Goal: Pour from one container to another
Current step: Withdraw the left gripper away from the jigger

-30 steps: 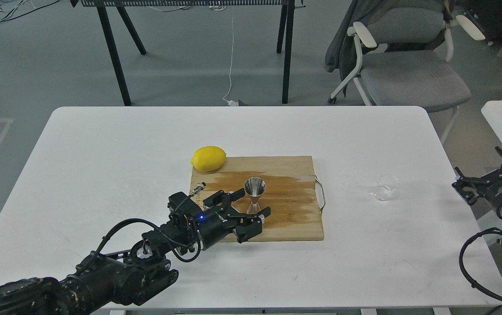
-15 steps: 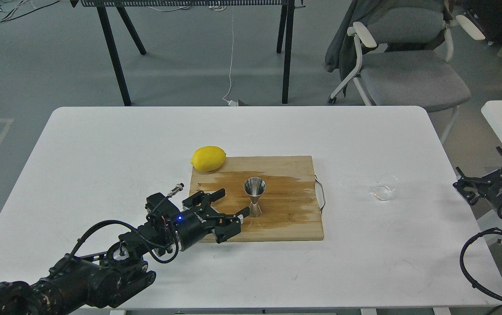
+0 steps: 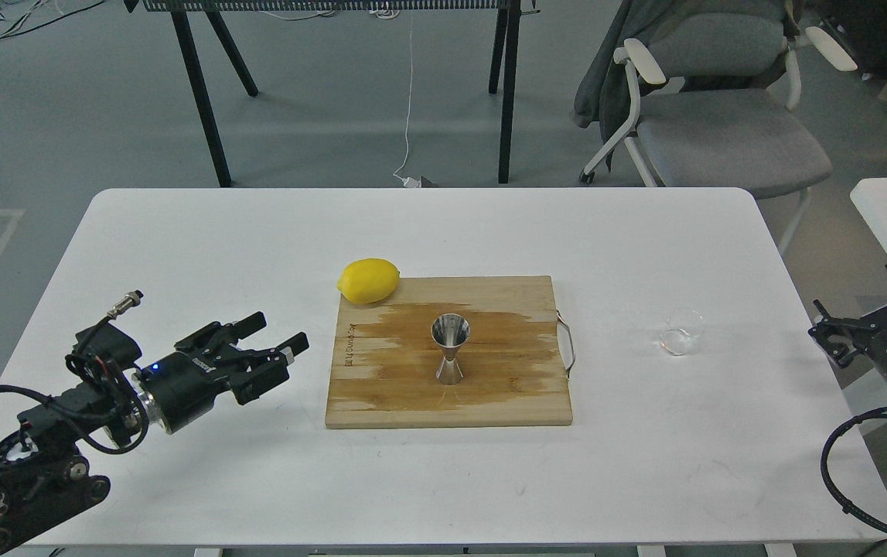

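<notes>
The shiny steel hourglass jigger (image 3: 449,350) stands upright near the middle of the wooden cutting board (image 3: 505,402). The small clear glass cup (image 3: 681,332) sits alone on the white table (image 3: 219,247), to the right of the board. My left gripper (image 3: 282,345) hovers over the table left of the board, open and holding nothing, well apart from the jigger. At the right edge of the table my right gripper (image 3: 868,305) faces inward and looks open with nothing in it, a hand's width from the cup.
A yellow lemon (image 3: 368,280) rests at the board's back left corner. The board has a metal handle (image 3: 567,344) on its right side and a dark wet patch across its middle. A grey chair (image 3: 721,131) stands behind the table.
My left gripper has drawn back to the left, from beside the jigger's base to off the board. The jigger stays upright. The right arm has slipped slightly lower.
</notes>
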`<state>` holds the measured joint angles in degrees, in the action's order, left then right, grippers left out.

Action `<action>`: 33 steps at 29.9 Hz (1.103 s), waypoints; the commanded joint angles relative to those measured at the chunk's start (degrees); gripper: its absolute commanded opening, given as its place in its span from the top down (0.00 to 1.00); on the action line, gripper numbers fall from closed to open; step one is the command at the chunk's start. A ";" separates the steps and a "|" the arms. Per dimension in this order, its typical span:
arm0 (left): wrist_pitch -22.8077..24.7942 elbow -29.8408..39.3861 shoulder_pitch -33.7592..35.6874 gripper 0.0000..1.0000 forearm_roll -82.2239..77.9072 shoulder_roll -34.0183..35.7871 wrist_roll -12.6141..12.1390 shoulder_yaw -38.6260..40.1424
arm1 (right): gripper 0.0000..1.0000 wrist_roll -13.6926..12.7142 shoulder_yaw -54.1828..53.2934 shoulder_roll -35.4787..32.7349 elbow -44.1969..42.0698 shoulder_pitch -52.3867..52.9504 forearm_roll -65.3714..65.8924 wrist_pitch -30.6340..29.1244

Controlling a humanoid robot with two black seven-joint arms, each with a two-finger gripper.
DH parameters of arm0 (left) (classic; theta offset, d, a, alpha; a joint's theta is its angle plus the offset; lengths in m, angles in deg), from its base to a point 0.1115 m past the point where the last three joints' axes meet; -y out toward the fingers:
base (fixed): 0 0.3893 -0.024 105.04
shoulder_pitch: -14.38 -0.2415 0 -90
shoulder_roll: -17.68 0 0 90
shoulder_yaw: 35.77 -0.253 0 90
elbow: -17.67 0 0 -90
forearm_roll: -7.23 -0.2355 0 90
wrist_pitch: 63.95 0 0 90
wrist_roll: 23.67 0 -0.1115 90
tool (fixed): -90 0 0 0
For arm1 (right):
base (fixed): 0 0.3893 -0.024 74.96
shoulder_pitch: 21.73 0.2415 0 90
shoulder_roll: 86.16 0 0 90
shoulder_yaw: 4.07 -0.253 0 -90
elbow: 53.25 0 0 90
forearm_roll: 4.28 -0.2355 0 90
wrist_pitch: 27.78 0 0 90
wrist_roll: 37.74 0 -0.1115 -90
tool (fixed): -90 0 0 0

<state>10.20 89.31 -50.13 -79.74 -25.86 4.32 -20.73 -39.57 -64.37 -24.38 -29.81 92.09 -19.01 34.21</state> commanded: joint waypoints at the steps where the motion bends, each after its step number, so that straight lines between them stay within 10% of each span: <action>1: 12.48 2.36 0.26 0.03 7.49 4.07 0.01 1.57 | 0.00 -0.63 -0.08 -0.09 0.55 -0.09 -2.57 0.00; 8: 43.86 1.05 -0.09 0.03 29.19 7.50 0.01 9.21 | 0.01 -7.74 0.45 -4.39 6.61 -1.49 -8.20 0.00; 20: 43.86 -7.13 -0.18 0.01 66.53 8.21 0.01 18.01 | 0.01 -12.76 0.10 -5.62 25.23 -7.29 -15.31 0.00; 33: 43.86 -9.33 -1.32 0.01 90.83 5.66 0.01 18.27 | 0.01 -7.93 -3.51 -4.41 43.98 -18.10 -29.48 2.60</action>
<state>54.05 80.19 -50.72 7.94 -18.86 4.32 -2.44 -48.64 -67.43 -31.83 14.73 75.70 -48.24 36.93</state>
